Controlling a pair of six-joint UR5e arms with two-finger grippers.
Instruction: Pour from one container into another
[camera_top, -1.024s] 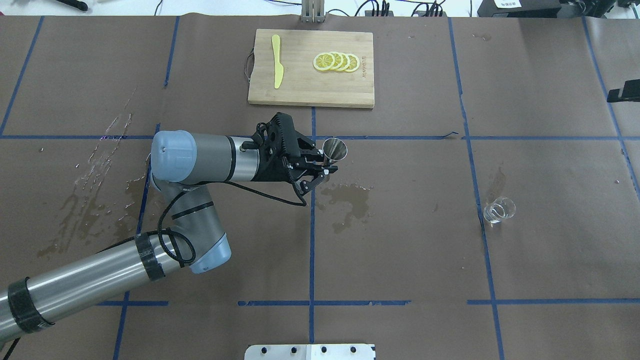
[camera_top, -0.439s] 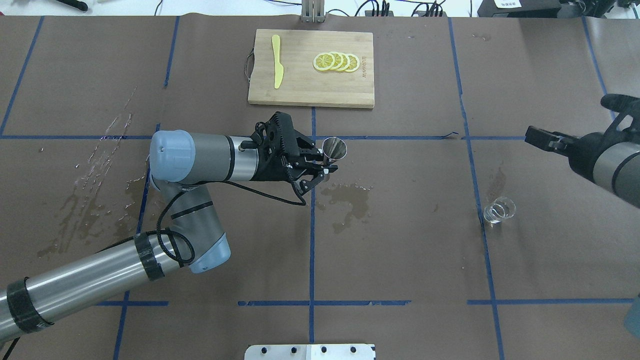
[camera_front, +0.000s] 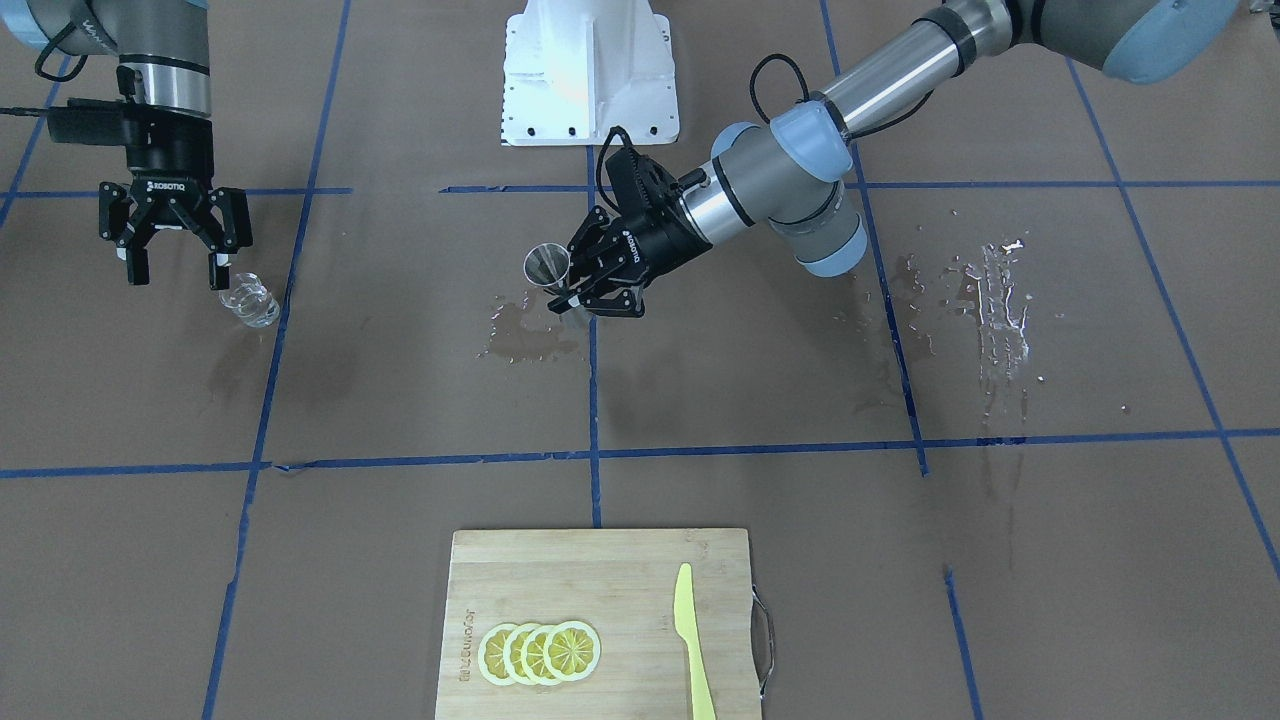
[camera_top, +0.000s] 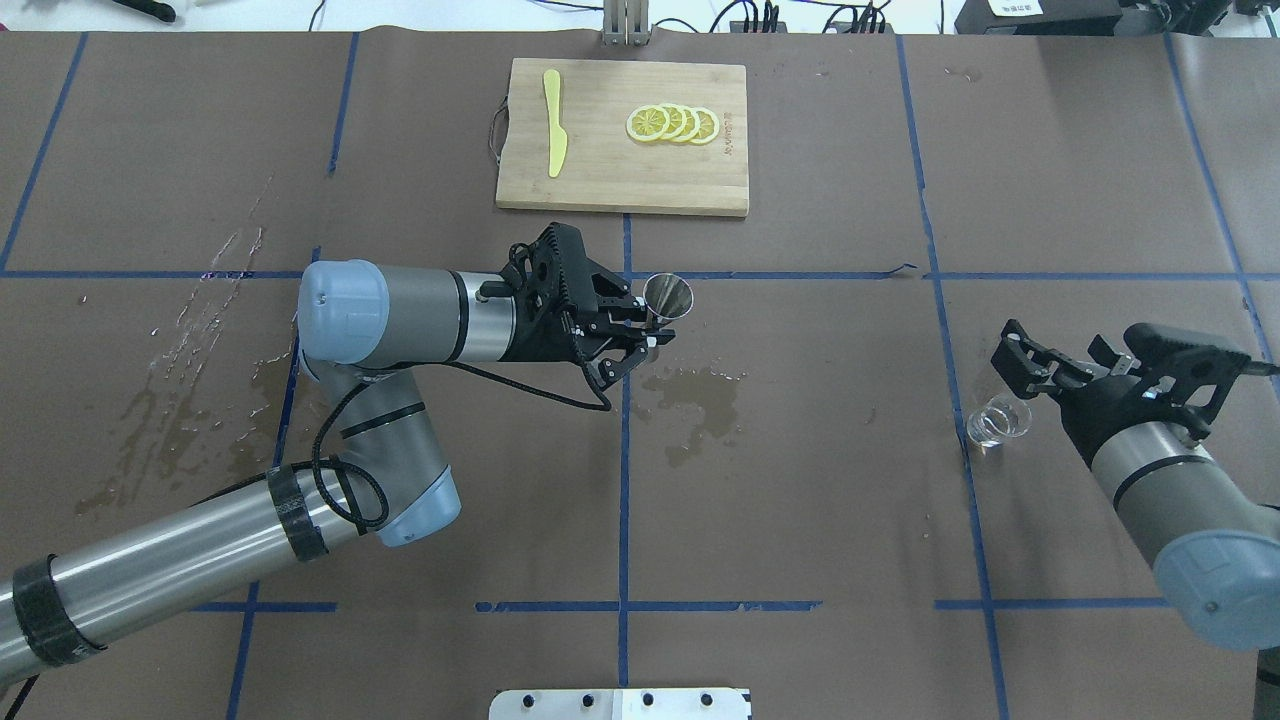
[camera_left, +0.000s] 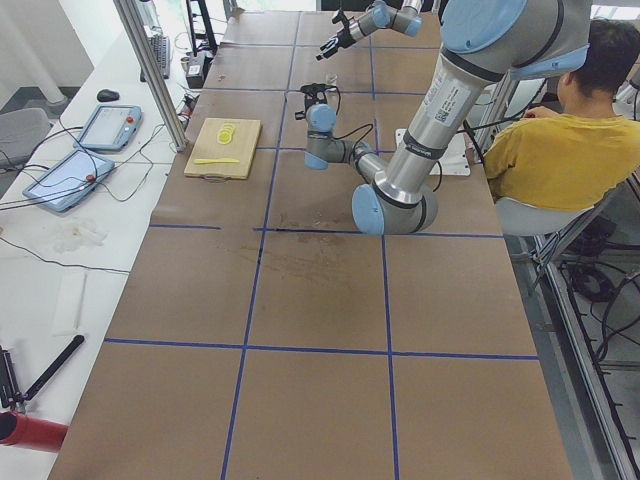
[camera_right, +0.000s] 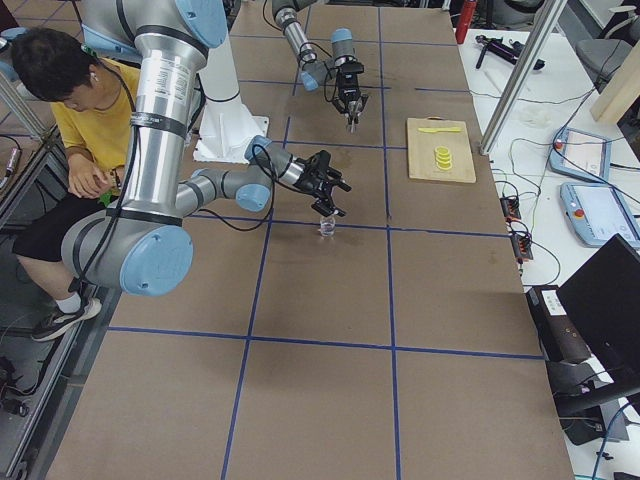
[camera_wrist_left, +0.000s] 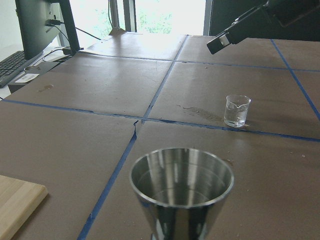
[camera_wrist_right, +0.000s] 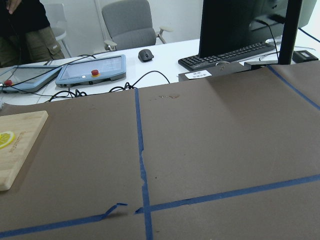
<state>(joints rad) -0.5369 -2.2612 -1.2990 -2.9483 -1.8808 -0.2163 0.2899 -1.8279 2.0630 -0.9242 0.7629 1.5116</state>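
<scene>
Right fingers (camera_front: 217, 255) have swung in from the counter's (camera_top: 800, 500) edge and now hang over the glass (camera_top: 1000, 418).
They are spread wide and empty, above the small clear glass, which stands upright on the counter beside a blue tape line, untouched. Left fingers (camera_top: 625, 362) are clenched on the steel jigger (camera_top: 668, 298), holding it upright off the counter near the middle, just by a wet patch (camera_top: 700, 395).
</scene>
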